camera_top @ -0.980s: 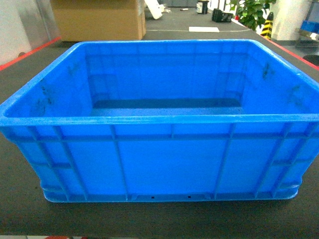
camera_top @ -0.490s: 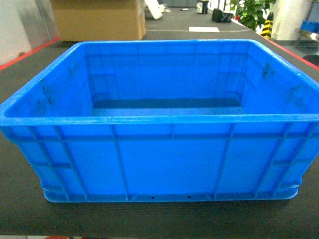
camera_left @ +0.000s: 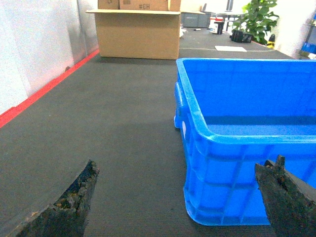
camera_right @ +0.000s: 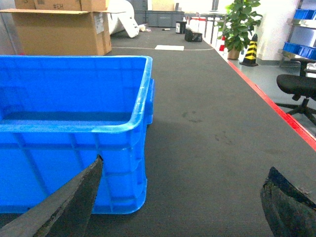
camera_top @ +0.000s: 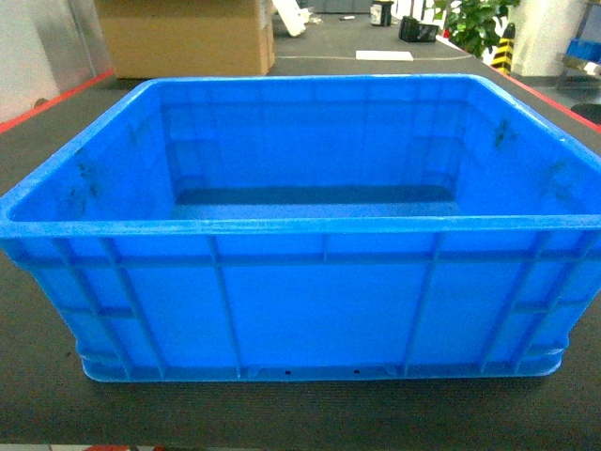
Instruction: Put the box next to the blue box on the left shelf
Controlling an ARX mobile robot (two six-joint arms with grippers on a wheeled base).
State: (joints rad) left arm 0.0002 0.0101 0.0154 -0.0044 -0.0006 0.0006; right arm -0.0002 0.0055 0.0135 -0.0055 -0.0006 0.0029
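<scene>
Box (camera_top: 310, 282) sits flat on the dark mat floor (camera_left: 118, 128), square to the robot, no shelf in view. Left gripper (camera_left: 177, 197) and right gripper (camera_right: 182, 197) flank its near corners, fingers (camera_left: 74, 197) wide, holding nothing; likely staged for a two-sided lift.

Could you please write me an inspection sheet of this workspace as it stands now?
Surface: dark ribbed mat, red edge strips on both sides.
Job's things: blue crate upright on the mat, nothing inside, dark scuffs on inner walls; the shelf is not in view.
Clutter: open cardboard carton behind the crate.
Grippers: left tool open, straddling the crate's left corner without touching; right tool open, at the right corner.
Cables: nothing seen.
Surroundings: potted plant, striped cone, office chair beyond the right strip.
</scene>
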